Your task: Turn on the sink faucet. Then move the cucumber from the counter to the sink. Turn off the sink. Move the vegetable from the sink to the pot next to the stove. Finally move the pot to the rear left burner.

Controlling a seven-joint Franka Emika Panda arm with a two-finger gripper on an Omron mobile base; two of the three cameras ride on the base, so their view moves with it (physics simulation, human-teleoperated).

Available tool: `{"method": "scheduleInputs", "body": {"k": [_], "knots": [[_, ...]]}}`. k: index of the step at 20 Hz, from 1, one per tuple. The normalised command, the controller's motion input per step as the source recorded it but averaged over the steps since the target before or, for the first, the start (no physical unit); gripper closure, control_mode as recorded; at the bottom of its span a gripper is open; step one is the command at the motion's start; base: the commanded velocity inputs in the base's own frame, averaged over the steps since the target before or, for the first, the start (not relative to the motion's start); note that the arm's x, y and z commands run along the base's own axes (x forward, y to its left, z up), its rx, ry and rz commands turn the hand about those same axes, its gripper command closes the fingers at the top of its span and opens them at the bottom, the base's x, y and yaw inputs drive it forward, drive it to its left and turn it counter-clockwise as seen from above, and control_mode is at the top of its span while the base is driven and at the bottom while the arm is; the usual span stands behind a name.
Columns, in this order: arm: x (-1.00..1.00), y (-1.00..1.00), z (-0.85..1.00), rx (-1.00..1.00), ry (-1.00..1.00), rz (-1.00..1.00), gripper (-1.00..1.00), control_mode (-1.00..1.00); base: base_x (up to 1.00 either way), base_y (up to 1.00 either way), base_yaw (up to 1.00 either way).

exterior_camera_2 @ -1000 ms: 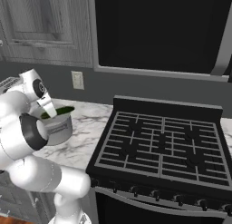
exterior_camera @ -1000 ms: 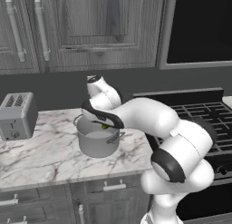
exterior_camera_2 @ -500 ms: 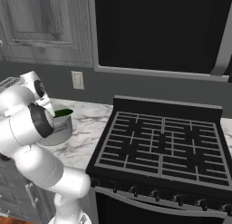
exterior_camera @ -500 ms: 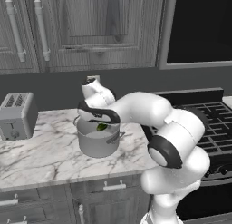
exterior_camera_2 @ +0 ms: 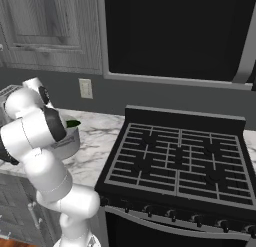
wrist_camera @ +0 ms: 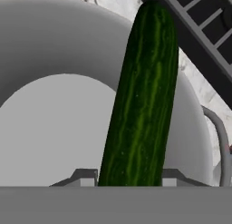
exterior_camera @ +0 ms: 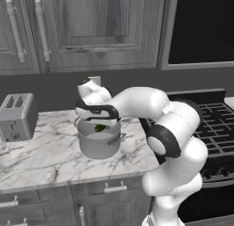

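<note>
Cucumber (wrist_camera: 142, 100): dark green, straight, held by gripper at pot's mouth, tip over rim | Pot (exterior_camera: 98, 142): grey, upright on marble tabletop (exterior_camera: 41, 158), left of stove (exterior_camera_2: 175, 161).

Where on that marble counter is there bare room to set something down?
Bare counter lies between the toaster and the pot, and along the front edge. It is crowded at the pot, where the hand holds the cucumber at its mouth.

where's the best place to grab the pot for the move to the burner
Probably the pot's side handle on the stove side, or the rim beside it, approached from above. The cucumber is held at the pot's mouth with its tip over the far rim, so grip away from it. The gripper holds the cucumber near one end.
</note>
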Motion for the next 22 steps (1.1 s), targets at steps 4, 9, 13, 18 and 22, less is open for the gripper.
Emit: {"method": "scheduleInputs", "body": {"k": [4, 9, 13, 18, 22], "knots": [[0.00, 0.13, -0.08, 0.00, 0.00, 0.00, 1.00, -1.00, 0.00, 0.00, 0.00], [0.00, 0.18, 0.00, 0.00, 0.00, 0.00, 1.00, -1.00, 0.00, 0.00, 0.00], [0.00, 0.22, -0.03, 0.00, 0.00, 0.00, 1.00, -1.00, 0.00, 0.00, 0.00], [0.00, 0.19, -0.15, 0.00, 0.00, 0.00, 1.00, -1.00, 0.00, 0.00, 0.00], [0.00, 0.05, -0.22, 0.00, 0.00, 0.00, 1.00, -1.00, 0.00, 0.00, 0.00]]}}
